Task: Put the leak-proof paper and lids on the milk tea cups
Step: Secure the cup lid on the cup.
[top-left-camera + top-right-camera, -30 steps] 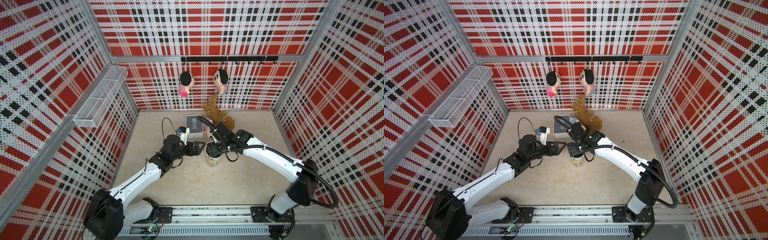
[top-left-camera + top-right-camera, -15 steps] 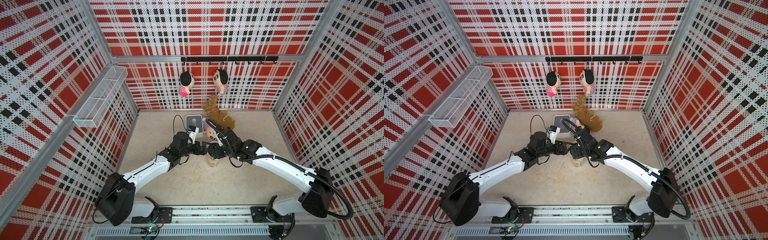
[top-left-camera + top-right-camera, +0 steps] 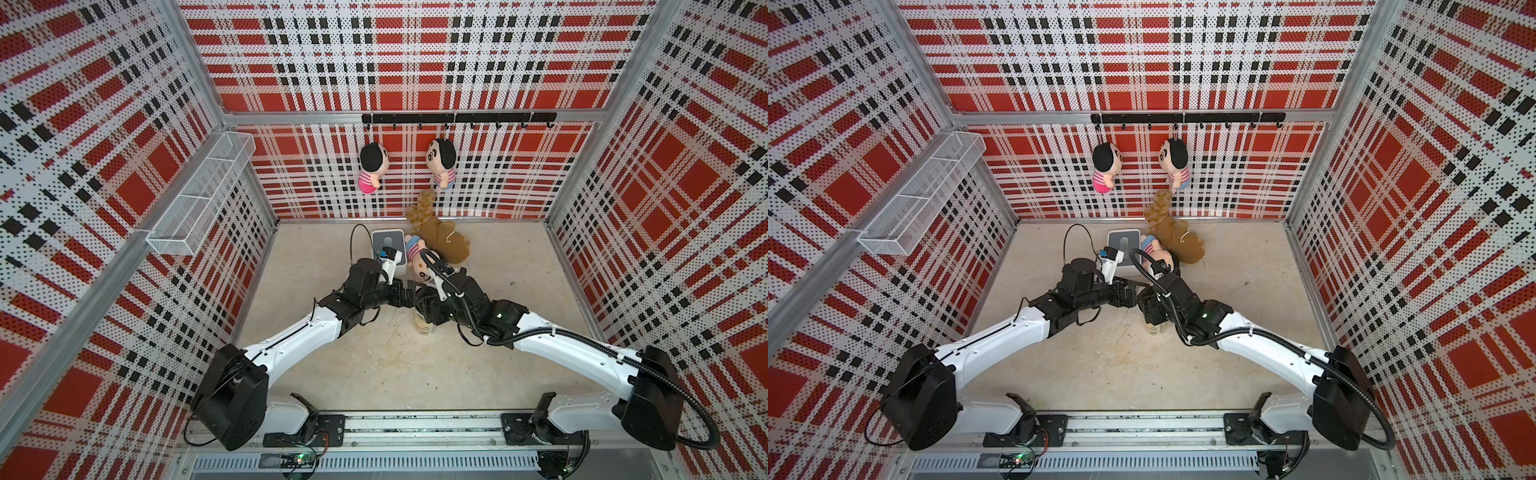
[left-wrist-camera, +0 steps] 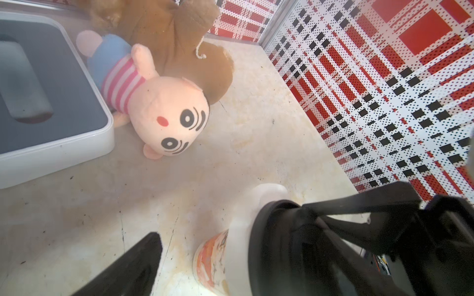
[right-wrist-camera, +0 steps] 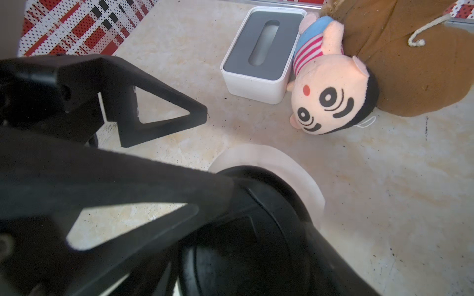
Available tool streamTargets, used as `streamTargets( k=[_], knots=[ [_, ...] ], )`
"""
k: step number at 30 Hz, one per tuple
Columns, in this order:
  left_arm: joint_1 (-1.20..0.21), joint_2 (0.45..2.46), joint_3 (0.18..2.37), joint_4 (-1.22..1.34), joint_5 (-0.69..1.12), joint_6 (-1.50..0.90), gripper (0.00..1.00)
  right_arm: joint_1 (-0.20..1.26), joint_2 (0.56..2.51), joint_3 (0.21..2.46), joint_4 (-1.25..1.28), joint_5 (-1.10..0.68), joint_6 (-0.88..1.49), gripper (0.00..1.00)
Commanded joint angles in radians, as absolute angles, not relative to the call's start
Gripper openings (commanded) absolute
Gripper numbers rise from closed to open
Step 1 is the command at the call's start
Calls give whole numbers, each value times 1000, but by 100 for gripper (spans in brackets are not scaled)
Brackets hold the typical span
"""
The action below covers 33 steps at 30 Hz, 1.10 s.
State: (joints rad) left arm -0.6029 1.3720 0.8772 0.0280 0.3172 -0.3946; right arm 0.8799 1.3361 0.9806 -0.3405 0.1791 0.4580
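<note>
The milk tea cup [image 3: 424, 327] [image 3: 1156, 328] stands upright mid-floor, cream-white with orange print low on its side [image 4: 213, 258]. A black round lid [image 5: 256, 205] sits over its mouth, and my right gripper [image 3: 424, 303] is shut on that lid from above. The leak-proof paper [image 5: 272, 159] [image 4: 269, 191] is a whitish sheet sticking out from under the lid at the rim. My left gripper [image 3: 409, 297] is open just left of the cup's top, one finger [image 4: 133, 264] beside the cup, holding nothing.
A white box with a grey slotted top [image 3: 388, 249] stands behind the cup. A pink-faced doll [image 3: 417, 266] and a brown plush [image 3: 442, 241] lie beside it. Two dolls hang from the back wall rail [image 3: 457, 118]. A wire basket [image 3: 199, 199] is on the left wall.
My left arm has reached further right, bringing its open gripper up to the cup's top. The right arm has swung its elbow outward while staying over the cup.
</note>
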Motion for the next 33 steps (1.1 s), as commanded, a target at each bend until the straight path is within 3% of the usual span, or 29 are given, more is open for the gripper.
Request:
streamTargets(
  k=[1,6,24,33],
  knots=[
    [-644,1412,877,-15,366,-346,100,896,1402,899,-530,133,491,52],
    [-657,1415,815,-11,349,-356,98,895,1380,900,-516,131,487,55],
    [-657,1414,724,-40,305,-347,96,881,1378,1083,-508,91,370,81],
    [-656,1427,715,-47,302,-342,94,836,1331,1124,-476,-4,344,85]
  ],
)
